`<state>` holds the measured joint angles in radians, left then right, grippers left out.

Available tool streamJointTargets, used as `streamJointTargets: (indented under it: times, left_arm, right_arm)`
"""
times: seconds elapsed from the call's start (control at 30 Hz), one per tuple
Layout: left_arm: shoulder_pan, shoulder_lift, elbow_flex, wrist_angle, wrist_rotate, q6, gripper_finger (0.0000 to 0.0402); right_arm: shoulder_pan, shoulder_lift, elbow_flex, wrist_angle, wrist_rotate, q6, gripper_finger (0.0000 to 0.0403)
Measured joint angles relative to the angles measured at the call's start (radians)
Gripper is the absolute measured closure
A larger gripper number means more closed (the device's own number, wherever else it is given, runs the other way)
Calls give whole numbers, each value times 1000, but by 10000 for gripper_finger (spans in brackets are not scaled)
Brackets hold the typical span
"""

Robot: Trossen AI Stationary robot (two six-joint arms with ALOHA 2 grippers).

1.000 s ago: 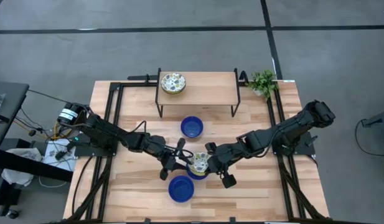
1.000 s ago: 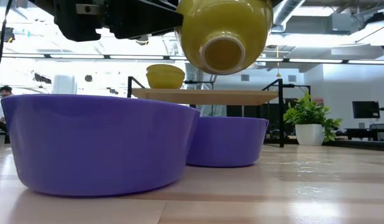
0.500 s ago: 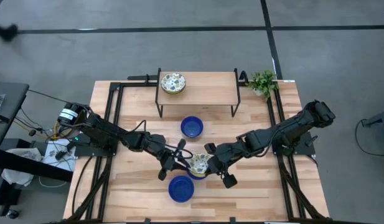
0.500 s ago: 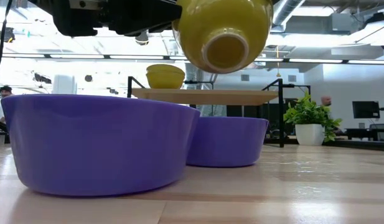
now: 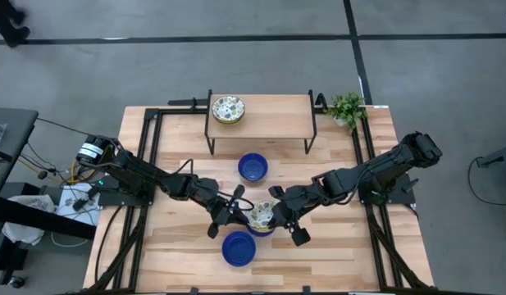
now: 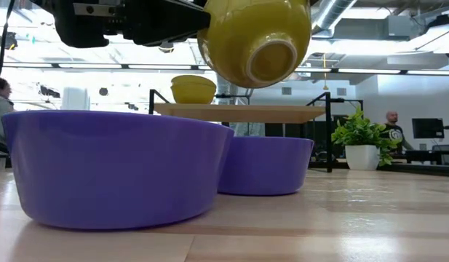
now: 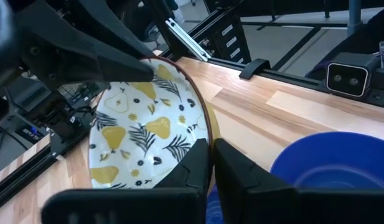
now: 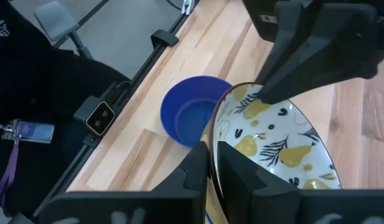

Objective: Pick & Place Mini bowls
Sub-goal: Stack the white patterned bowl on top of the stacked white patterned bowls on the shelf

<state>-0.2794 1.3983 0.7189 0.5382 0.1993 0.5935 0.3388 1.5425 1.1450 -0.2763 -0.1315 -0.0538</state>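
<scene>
Two pincers, left and right, both pinch one patterned bowl, hiding the blue bowl beneath.

The lifted patterned bowl has tilted and shifted slightly leftward.

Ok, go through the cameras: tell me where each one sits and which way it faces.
High: above the table, facing straight down; both arms show, left gripper and right gripper pinching the held bowl.
Low: at table-top height, facing level towards the shelf; a blue bowl in front, dark arm parts on top.
Left wrist: on the left arm, looking past its fingers at the bowl's rim.
Right wrist: on the right arm, past its fingers, likewise.
Shared: all see the held bowl.
</scene>
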Motion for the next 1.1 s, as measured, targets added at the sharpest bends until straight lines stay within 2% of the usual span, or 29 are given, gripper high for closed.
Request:
streamJointTargets:
  times: [0.8,1.1]
  left_arm:
    - [2,-1,3,15,-24,-8,392]
    - [2,-2,3,2,-33,-9,392]
  right_arm:
    - [-1,1,25,21,68,-3,322]
    - [-1,-2,140,-155,75,4,319]
